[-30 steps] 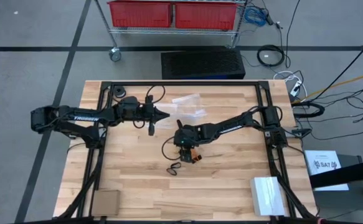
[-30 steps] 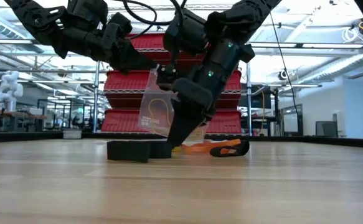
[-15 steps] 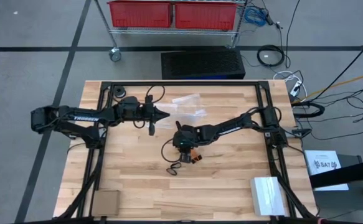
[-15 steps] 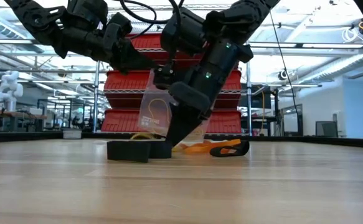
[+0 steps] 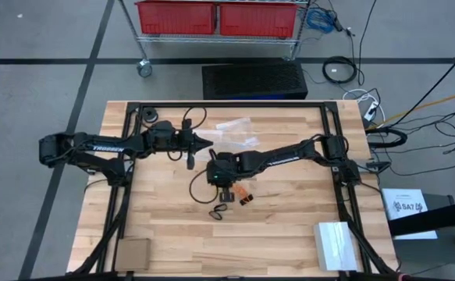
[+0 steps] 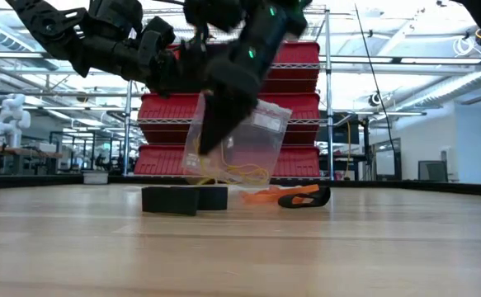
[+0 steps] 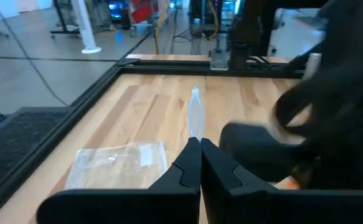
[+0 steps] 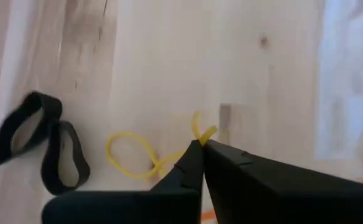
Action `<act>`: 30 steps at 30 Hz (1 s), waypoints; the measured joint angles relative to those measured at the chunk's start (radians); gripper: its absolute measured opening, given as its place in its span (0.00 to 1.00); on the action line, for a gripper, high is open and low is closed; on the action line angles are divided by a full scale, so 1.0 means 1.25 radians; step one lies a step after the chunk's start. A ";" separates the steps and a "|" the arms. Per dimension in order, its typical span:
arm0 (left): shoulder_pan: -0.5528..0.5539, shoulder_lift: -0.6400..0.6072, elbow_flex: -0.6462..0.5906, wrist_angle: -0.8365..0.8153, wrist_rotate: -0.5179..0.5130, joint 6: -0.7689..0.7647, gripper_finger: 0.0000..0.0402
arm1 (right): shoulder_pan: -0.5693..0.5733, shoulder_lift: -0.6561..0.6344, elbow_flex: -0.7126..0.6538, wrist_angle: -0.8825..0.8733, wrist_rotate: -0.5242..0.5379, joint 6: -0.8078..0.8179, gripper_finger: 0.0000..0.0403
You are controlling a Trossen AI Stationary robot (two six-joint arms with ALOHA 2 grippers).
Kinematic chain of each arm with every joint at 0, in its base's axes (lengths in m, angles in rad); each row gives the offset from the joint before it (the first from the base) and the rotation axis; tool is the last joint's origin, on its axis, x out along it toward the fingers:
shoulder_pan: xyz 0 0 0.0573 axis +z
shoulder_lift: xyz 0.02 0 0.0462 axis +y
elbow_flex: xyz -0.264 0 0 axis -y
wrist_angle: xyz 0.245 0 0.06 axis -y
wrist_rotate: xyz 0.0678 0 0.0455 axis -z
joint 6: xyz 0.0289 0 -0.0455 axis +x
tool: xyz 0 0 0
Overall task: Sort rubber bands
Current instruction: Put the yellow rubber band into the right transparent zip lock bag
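**Pinching a yellow band off the table**

Holding a yellow rubber band (image 8: 141,157), the right gripper (image 8: 201,146) is near the middle of the table (image 5: 289,226), and its two fingers are squeezed together on one end of the band. The rest of the band is trailing out toward nine o'clock in the right wrist view. Its long way is running from three o'clock to nine o'clock there, with the loop twisted like a figure eight.

The left gripper (image 7: 200,144) is waiting at about ten o'clock from the right one in the high view. Its fingers are pressed together on the top edge of a clear plastic bag (image 6: 240,148), which is hanging down open for bands.

Two black rubber bands (image 8: 41,149) are lying on the wood just beside the yellow one, at about nine o'clock from it. An orange band (image 5: 245,195) is lying near the right gripper, at about four o'clock in the high view.

What could go wrong: the pinch is only on a thin end, so the band could slip out when lifted. The hanging loop could also snag the bag's edge and miss the opening.
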 joint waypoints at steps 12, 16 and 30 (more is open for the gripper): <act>0.000 0.000 0.000 -0.001 -0.016 0.000 0.00 | 0.010 -0.002 0.364 -0.352 0.193 -0.102 0.00; 0.000 0.000 0.000 -0.001 -0.016 0.000 0.00 | 0.011 -0.004 0.472 -0.469 0.257 -0.108 0.00; -0.017 0.000 0.000 0.009 -0.016 0.000 0.00 | -0.025 -0.026 0.520 -0.531 0.393 -0.137 0.00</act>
